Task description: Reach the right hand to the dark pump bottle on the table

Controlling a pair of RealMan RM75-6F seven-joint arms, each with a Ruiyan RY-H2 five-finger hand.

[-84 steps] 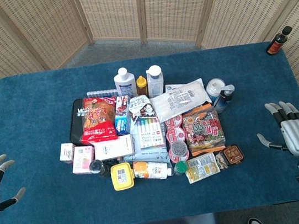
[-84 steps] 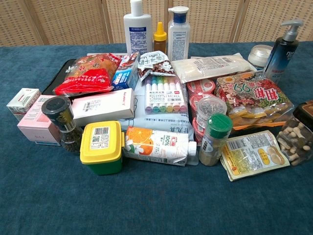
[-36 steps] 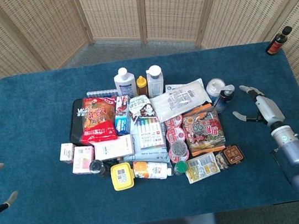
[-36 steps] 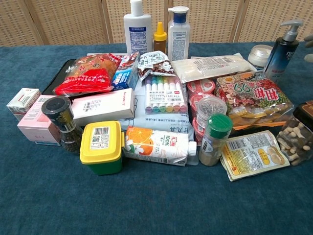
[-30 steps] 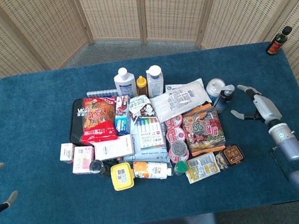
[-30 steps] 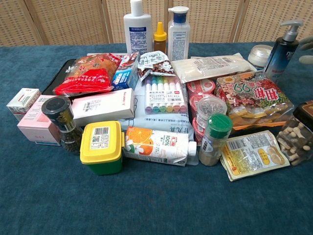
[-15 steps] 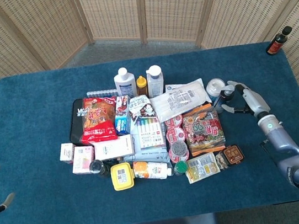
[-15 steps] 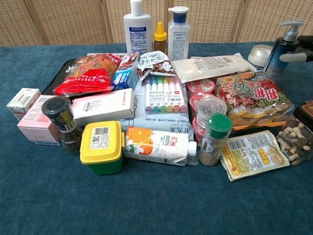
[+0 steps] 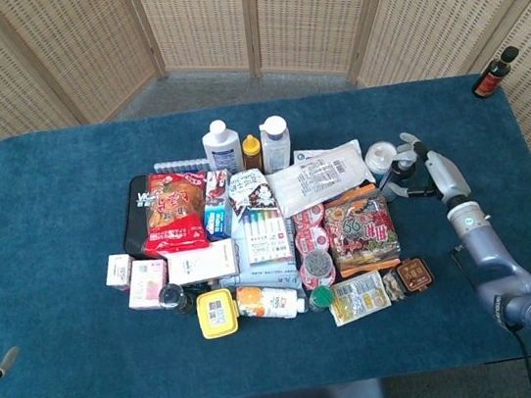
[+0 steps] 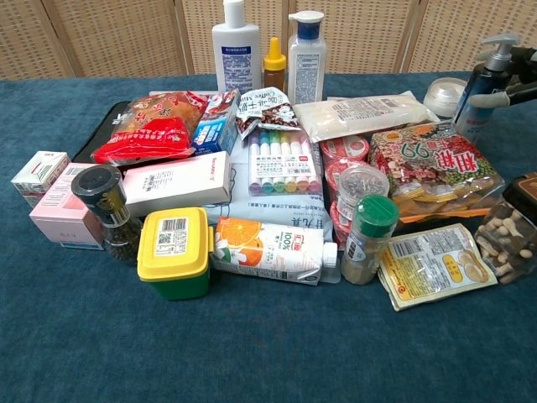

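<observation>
The dark pump bottle (image 9: 399, 178) with a grey pump head stands upright at the right edge of the pile of goods; the chest view shows the pump bottle (image 10: 480, 91) at far right. My right hand (image 9: 437, 173) is level with it on its right side, fingers spread to either side of its body. In the chest view a pale finger (image 10: 503, 98) lies across the bottle's front. I cannot see a firm grip. My left hand (image 9: 0, 366) shows only at the left frame edge, off the table, fingers apart and empty.
A white cream jar (image 9: 378, 156) stands just left of the bottle, and a bean snack bag (image 9: 357, 228) lies in front of it. A small dark bottle (image 9: 495, 73) stands at the table's (image 9: 511, 254) far right corner. Bottles, boxes and packets crowd the middle.
My right hand has come forward and left from the table's right front up to the pump bottle, its fingers now around it. The left hand has slid further out of view.
</observation>
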